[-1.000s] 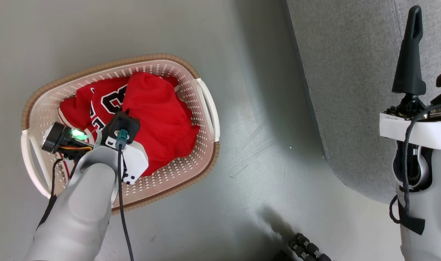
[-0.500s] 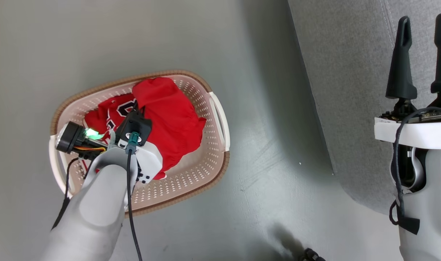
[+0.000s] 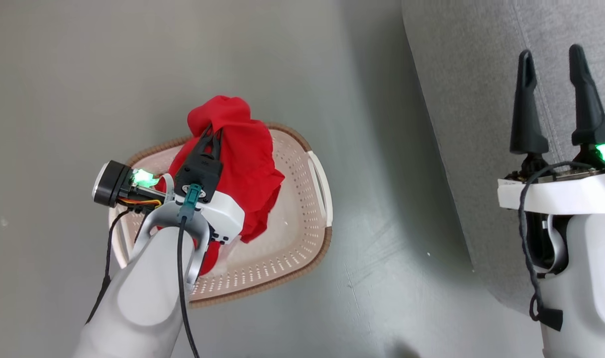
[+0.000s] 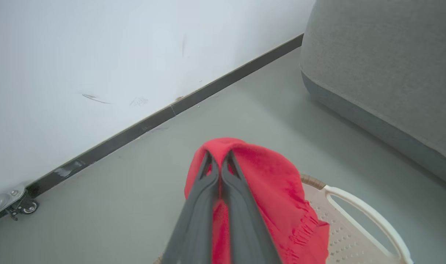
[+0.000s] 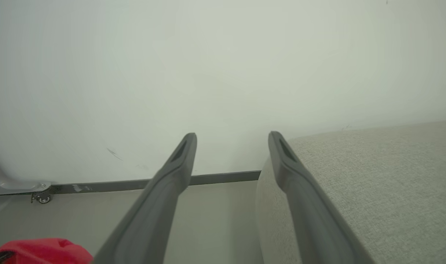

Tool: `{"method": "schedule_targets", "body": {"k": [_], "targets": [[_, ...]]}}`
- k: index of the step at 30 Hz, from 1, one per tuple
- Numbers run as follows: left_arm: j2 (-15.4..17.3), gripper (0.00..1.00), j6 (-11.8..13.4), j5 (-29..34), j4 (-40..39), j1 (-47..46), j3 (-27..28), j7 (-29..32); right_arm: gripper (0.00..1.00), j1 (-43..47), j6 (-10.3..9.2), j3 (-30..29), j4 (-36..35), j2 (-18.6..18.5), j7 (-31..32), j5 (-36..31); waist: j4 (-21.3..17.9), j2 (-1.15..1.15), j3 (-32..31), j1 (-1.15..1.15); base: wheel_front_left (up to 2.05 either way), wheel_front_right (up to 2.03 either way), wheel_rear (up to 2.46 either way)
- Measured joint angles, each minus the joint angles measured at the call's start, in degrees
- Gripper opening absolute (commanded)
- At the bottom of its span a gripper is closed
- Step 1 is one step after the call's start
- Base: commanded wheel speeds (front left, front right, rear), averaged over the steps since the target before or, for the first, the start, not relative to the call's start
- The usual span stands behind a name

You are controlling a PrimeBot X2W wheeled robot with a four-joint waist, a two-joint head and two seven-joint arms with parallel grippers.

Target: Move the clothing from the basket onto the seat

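My left gripper point(image 3: 214, 133) is shut on the plain red garment point(image 3: 243, 164), holding it lifted above the cream basket point(image 3: 302, 233); the cloth drapes over the dark fingers point(image 4: 215, 176) and hangs down toward the basket floor. In the left wrist view the red garment point(image 4: 278, 190) bunches around the closed fingertips, with the basket's white handle point(image 4: 362, 209) below. The jersey is hidden under the arm and the hanging cloth. My right gripper point(image 3: 551, 57) stands open and empty over the light-grey seat point(image 3: 471, 89), which also lies to the right in the right wrist view point(image 5: 384, 176).
The basket stands on a grey floor point(image 3: 372, 278) to the left of the seat. A white wall with a dark baseboard point(image 4: 164, 112) runs behind. A small caster wheel point(image 5: 42, 198) sits by the wall at the left.
My left gripper has risen with the plain red garment, pulling it up out of the basket. The head camera has shifted, so the basket and seat sit lower and further right in the picture.
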Motion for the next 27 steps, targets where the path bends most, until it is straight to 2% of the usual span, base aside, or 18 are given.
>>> {"method": "schedule_targets", "body": {"k": [7,20,27], "targets": [[0.31,0.00,0.15,-1.20,-6.45,2.29,0.58,-0.24,1.00,1.13,0.00,3.19,2.21,-0.32,0.00,-2.98,1.54,0.00,-3.84,-0.01,0.00,0.00,0.00],[2.00,0.00,0.20,-2.16,-14.11,6.41,0.65,-0.24,1.00,4.21,0.00,9.28,6.46,-3.71,0.00,-4.20,3.97,0.00,-11.75,0.00,0.00,0.00,0.00],[3.01,0.00,-1.21,-2.46,-17.41,7.65,-0.46,-0.25,1.00,5.86,0.00,14.59,8.17,-5.45,0.00,-3.01,4.97,0.00,-16.28,0.00,0.00,0.00,0.00]]}}
